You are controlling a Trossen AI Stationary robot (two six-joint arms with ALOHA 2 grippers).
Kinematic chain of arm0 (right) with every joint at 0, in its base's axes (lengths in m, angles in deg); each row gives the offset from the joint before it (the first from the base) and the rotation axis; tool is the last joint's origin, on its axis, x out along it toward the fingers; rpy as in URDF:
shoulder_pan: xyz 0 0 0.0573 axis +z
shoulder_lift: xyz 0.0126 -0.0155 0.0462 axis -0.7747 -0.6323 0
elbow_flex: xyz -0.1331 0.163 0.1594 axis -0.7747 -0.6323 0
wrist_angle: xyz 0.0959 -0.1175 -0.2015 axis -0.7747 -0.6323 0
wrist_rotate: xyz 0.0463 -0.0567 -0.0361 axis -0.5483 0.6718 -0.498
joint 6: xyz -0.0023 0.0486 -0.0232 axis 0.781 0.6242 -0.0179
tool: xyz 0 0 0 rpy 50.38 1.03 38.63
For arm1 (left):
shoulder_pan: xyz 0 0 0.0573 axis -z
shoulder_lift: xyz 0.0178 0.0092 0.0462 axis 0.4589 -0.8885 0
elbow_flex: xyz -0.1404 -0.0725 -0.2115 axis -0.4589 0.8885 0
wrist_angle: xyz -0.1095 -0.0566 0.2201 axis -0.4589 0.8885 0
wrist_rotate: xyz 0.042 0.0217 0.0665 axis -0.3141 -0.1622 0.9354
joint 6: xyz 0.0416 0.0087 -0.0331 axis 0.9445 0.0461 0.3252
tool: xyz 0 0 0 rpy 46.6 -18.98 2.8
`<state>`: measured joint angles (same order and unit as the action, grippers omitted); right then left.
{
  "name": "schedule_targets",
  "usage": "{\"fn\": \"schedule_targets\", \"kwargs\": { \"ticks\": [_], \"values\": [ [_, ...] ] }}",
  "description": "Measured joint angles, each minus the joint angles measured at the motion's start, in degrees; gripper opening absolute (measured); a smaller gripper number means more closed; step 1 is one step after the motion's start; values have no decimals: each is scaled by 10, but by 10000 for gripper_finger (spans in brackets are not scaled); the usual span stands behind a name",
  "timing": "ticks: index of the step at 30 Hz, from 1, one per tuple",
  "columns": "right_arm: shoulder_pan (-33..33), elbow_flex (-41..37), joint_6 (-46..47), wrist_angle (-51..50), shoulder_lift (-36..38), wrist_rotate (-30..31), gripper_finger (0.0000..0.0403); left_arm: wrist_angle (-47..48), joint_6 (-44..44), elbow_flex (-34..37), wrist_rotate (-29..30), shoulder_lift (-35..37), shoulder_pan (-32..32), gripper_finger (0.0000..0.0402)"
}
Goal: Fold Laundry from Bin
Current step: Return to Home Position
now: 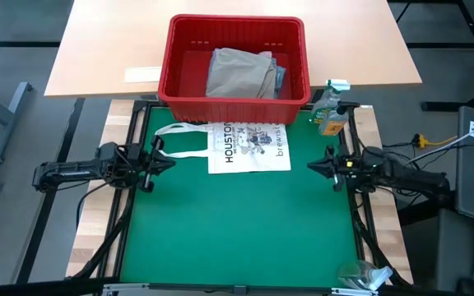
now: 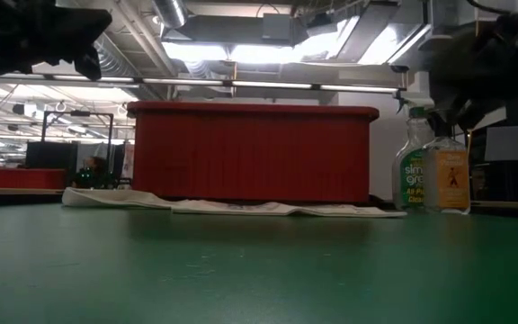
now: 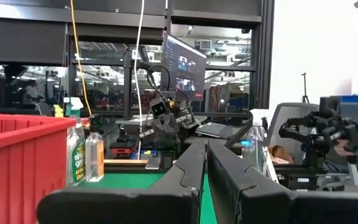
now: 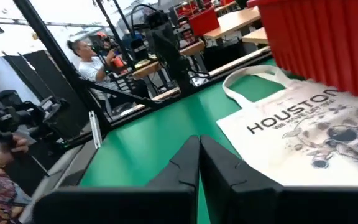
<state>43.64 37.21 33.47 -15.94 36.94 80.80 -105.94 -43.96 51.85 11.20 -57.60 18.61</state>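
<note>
The red bin (image 1: 235, 37) stands at the table's far edge, its base on the wood top and the mat's far border. Inside it lies the laundry: a crumpled khaki-grey garment (image 1: 241, 74) with a bit of blue cloth (image 1: 281, 76) beside it. My left gripper (image 1: 171, 162) hovers shut over the green mat's left side, pointing toward the right. My right gripper (image 1: 311, 167) hovers shut over the mat's right side, pointing toward the left. Both hold nothing; their shut fingers show in the wrist views (image 3: 206, 149) (image 4: 199, 142).
A flat white tote bag printed "HOUSTON" (image 1: 249, 146) lies on the mat in front of the bin, between the grippers. Two spray bottles (image 1: 330, 111) stand at the bin's right corner. A clear plastic item (image 1: 364, 275) lies at the near right. A person (image 4: 89, 53) sits beyond the table.
</note>
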Motion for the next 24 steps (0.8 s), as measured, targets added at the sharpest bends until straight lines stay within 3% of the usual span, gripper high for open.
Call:
{"fn": "schedule_targets", "kwargs": {
  "ticks": [7, 24],
  "values": [
    [0, -72, 0, 120, 0, -4, 14, 1, -11, 0, 8, 0, 0, 15],
    [0, -72, -13, 119, -4, 0, 14, 1, -11, 0, 14, 0, 0, 15]
  ]
}}
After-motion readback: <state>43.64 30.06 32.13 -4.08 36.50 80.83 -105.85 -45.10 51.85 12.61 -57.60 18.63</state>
